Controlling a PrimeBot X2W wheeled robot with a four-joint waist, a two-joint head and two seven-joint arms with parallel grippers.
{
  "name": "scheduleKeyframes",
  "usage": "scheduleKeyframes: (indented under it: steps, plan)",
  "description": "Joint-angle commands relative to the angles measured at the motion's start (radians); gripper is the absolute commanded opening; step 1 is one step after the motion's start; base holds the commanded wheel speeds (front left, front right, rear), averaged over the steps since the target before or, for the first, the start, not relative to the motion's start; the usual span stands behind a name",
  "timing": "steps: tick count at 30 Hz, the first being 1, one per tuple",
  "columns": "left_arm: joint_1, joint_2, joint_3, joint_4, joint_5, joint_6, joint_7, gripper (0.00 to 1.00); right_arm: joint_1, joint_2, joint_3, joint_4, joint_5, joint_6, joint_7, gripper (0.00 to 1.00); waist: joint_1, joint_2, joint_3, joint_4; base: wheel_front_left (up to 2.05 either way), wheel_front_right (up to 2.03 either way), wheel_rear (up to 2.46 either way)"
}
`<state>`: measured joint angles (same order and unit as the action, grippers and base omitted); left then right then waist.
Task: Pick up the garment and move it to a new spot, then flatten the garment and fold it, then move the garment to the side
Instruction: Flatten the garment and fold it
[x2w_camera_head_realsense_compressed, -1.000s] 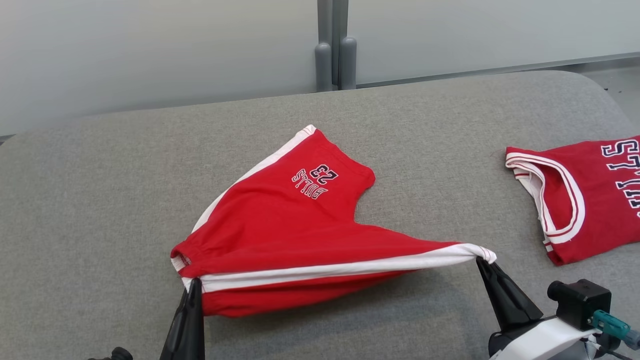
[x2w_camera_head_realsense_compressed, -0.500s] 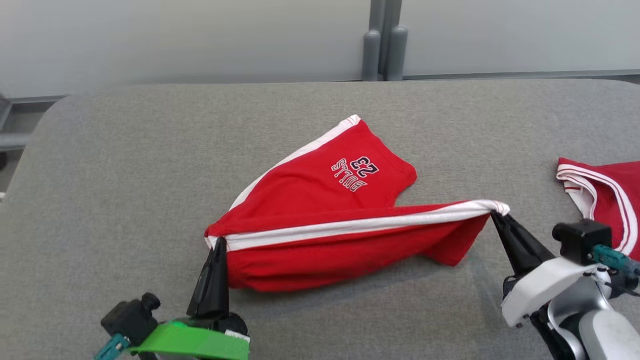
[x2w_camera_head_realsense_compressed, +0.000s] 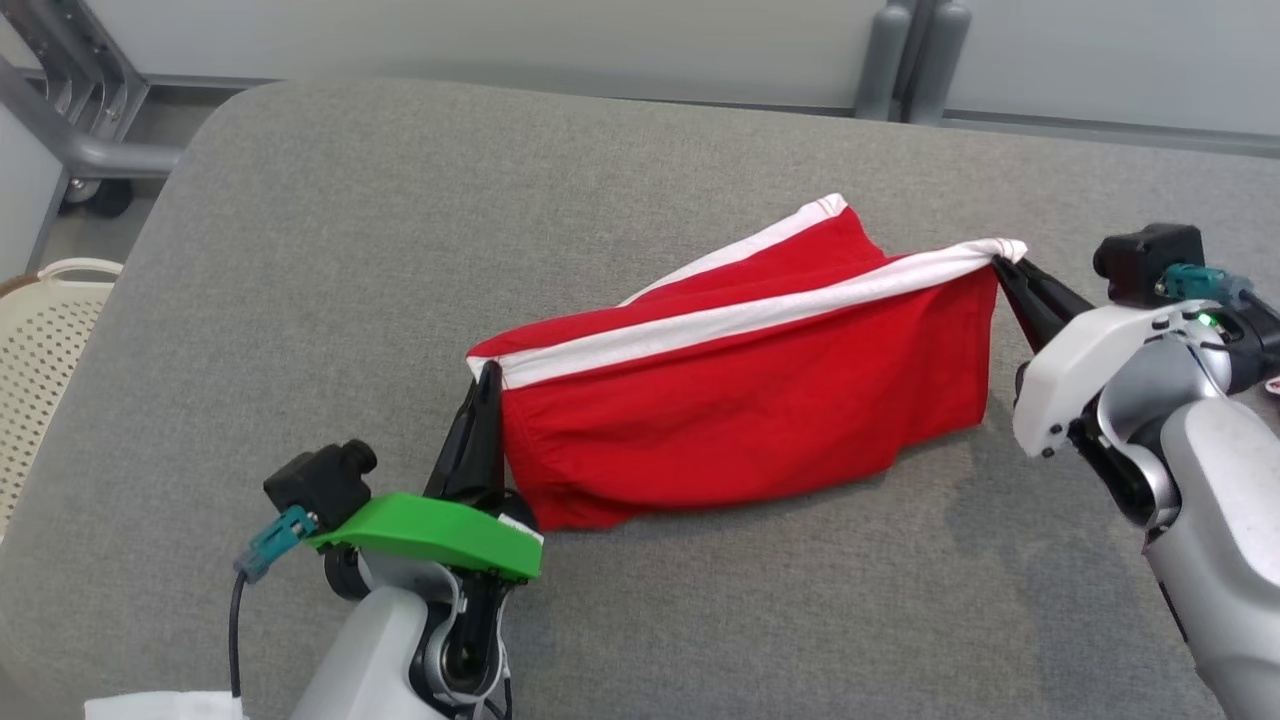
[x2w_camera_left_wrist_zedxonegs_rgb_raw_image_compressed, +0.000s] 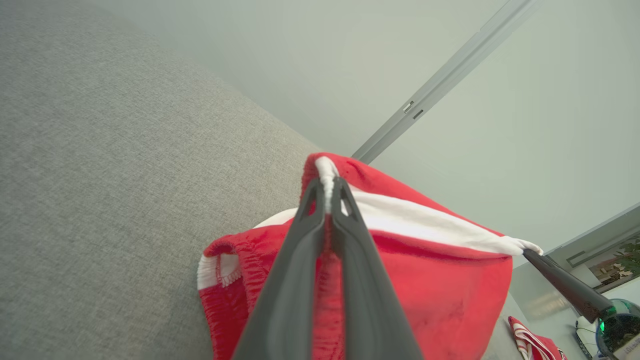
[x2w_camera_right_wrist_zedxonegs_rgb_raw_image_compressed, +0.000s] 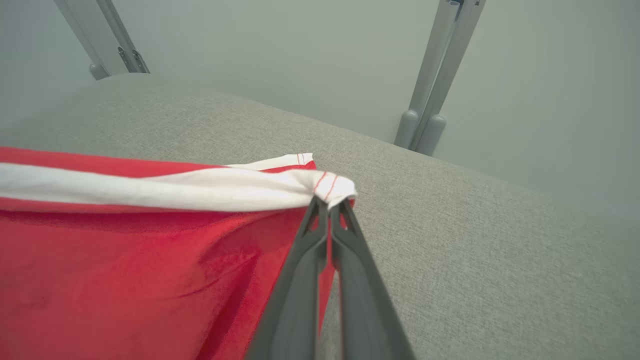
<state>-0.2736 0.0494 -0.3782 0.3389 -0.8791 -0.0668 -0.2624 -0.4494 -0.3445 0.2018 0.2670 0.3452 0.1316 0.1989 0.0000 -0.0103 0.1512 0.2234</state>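
The garment (x2w_camera_head_realsense_compressed: 740, 410) is a pair of red shorts with a white side stripe, hanging stretched between both grippers above the grey padded table (x2w_camera_head_realsense_compressed: 300, 250). My left gripper (x2w_camera_head_realsense_compressed: 487, 372) is shut on the waistband end of the white stripe, seen close up with the left gripper (x2w_camera_left_wrist_zedxonegs_rgb_raw_image_compressed: 327, 184) pinching the garment (x2w_camera_left_wrist_zedxonegs_rgb_raw_image_compressed: 450, 285). My right gripper (x2w_camera_head_realsense_compressed: 998, 263) is shut on the hem end of the stripe; there the right gripper (x2w_camera_right_wrist_zedxonegs_rgb_raw_image_compressed: 327, 201) clamps the bunched white corner of the garment (x2w_camera_right_wrist_zedxonegs_rgb_raw_image_compressed: 125, 260). The lower edge of the cloth still touches the table.
A cream perforated basket (x2w_camera_head_realsense_compressed: 40, 340) stands off the table's left edge. Grey metal frame legs (x2w_camera_head_realsense_compressed: 90, 110) and a wheel are at the far left, with grey posts (x2w_camera_head_realsense_compressed: 905, 50) behind the table. A second red garment (x2w_camera_left_wrist_zedxonegs_rgb_raw_image_compressed: 532, 342) lies far to the right.
The head camera has swung left, so the second red garment has left the head view. Both grippers have carried the held edge of the shorts toward the back of the table, and the near half now hangs over and hides the printed lettering.
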Motion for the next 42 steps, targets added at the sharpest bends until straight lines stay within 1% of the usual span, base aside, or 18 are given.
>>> scheduleKeyframes:
  steps: [1, 5, 9, 15, 20, 23, 24, 25, 26, 27, 30, 31, 32, 33, 34, 35, 39, 42]
  plan:
    - [-0.030, 0.003, -0.004, 0.008, -0.012, 0.012, -0.003, 0.00, -0.028, -0.009, 0.004, 0.023, 0.010, -0.002, 0.002, 0.00, 0.0000, 0.0103, 0.049, 0.045, 0.00, 0.00, 0.00]
    - [-0.093, 0.003, -0.039, 0.038, -0.040, 0.046, -0.003, 0.00, -0.142, -0.023, 0.042, 0.138, 0.043, -0.002, 0.006, 0.00, 0.0000, 0.0103, 0.084, 0.065, 0.00, 0.00, 0.00]
    - [-0.137, 0.003, -0.072, 0.054, -0.058, 0.086, -0.003, 0.00, -0.246, -0.035, 0.108, 0.243, 0.065, -0.002, 0.012, 0.00, 0.0000, 0.0103, 0.113, 0.084, 0.00, 0.00, 0.00]
    - [-0.186, 0.003, -0.131, 0.067, -0.088, 0.155, -0.003, 0.00, -0.380, -0.059, 0.216, 0.366, 0.111, -0.002, 0.015, 0.00, 0.0000, 0.0103, 0.147, 0.108, 0.00, 0.00, 0.00]
    - [-0.229, 0.003, -0.174, 0.087, -0.110, 0.204, -0.003, 0.00, -0.463, -0.062, 0.303, 0.457, 0.158, -0.002, 0.030, 0.00, 0.0000, 0.0103, 0.165, 0.118, 0.00, 0.00, 0.00]
    - [-0.243, 0.003, -0.190, 0.098, -0.124, 0.224, -0.003, 0.00, -0.503, -0.062, 0.342, 0.502, 0.184, -0.002, 0.018, 0.00, 0.0000, 0.0103, 0.172, 0.121, 0.00, 0.00, 0.00]
    - [-0.247, 0.003, -0.196, 0.104, -0.130, 0.229, -0.003, 0.00, -0.516, -0.062, 0.351, 0.517, 0.187, -0.002, 0.012, 0.02, 0.0000, 0.0103, 0.174, 0.121, 0.00, 0.00, 0.00]
    - [-0.252, 0.003, -0.198, 0.108, -0.136, 0.232, -0.003, 0.03, -0.525, -0.061, 0.361, 0.532, 0.193, -0.002, 0.005, 0.18, 0.0000, 0.0103, 0.176, 0.121, 0.00, 0.00, 0.00]
    - [-0.257, 0.003, -0.198, 0.110, -0.135, 0.240, -0.003, 0.28, -0.534, -0.059, 0.371, 0.546, 0.199, -0.002, -0.002, 0.26, 0.0000, 0.0103, 0.177, 0.121, 0.00, 0.00, 0.00]
    - [-0.260, 0.003, -0.200, 0.114, -0.138, 0.244, -0.003, 0.36, -0.543, -0.057, 0.381, 0.559, 0.203, -0.002, -0.009, 0.27, 0.0000, 0.0103, 0.178, 0.120, 0.00, 0.00, 0.00]
    - [-0.268, 0.003, -0.206, 0.125, -0.144, 0.251, -0.003, 0.44, -0.571, -0.050, 0.411, 0.597, 0.217, -0.002, -0.025, 0.24, 0.0000, 0.0103, 0.183, 0.120, 0.00, 0.00, 0.00]
    - [-0.271, 0.003, -0.206, 0.128, -0.146, 0.252, -0.003, 0.46, -0.581, -0.047, 0.420, 0.611, 0.220, -0.002, -0.031, 0.25, 0.0000, 0.0103, 0.185, 0.120, 0.00, 0.00, 0.00]
    - [-0.274, 0.003, -0.207, 0.130, -0.148, 0.252, -0.003, 0.48, -0.589, -0.043, 0.427, 0.625, 0.223, -0.002, -0.039, 0.28, 0.0000, 0.0103, 0.187, 0.120, 0.00, 0.00, 0.00]
    - [-0.276, 0.003, -0.210, 0.133, -0.151, 0.253, -0.003, 0.58, -0.600, -0.039, 0.430, 0.638, 0.228, -0.002, -0.054, 0.47, 0.0000, 0.0103, 0.190, 0.120, 0.00, 0.00, 0.00]
    - [-0.277, 0.003, -0.212, 0.134, -0.153, 0.254, -0.003, 0.89, -0.610, -0.035, 0.432, 0.652, 0.229, -0.002, -0.071, 0.96, 0.0000, 0.0103, 0.192, 0.121, 0.00, 0.00, 0.00]
    - [-0.278, 0.003, -0.214, 0.135, -0.153, 0.253, -0.003, 1.00, -0.617, -0.030, 0.433, 0.670, 0.230, -0.002, -0.086, 1.00, 0.0000, 0.0103, 0.193, 0.123, 0.00, 0.00, 0.00]
    - [-0.274, 0.003, -0.212, 0.127, -0.121, 0.244, -0.003, 1.00, -0.641, -0.008, 0.446, 0.719, 0.244, -0.002, -0.132, 1.00, 0.0000, 0.0103, 0.193, 0.126, 0.00, 0.00, 0.00]
    - [-0.236, 0.003, -0.180, 0.099, -0.039, 0.242, -0.003, 1.00, -0.646, -0.009, 0.470, 0.734, 0.269, -0.002, -0.163, 1.00, 0.0000, 0.0103, 0.183, 0.119, 0.00, 0.00, 0.00]
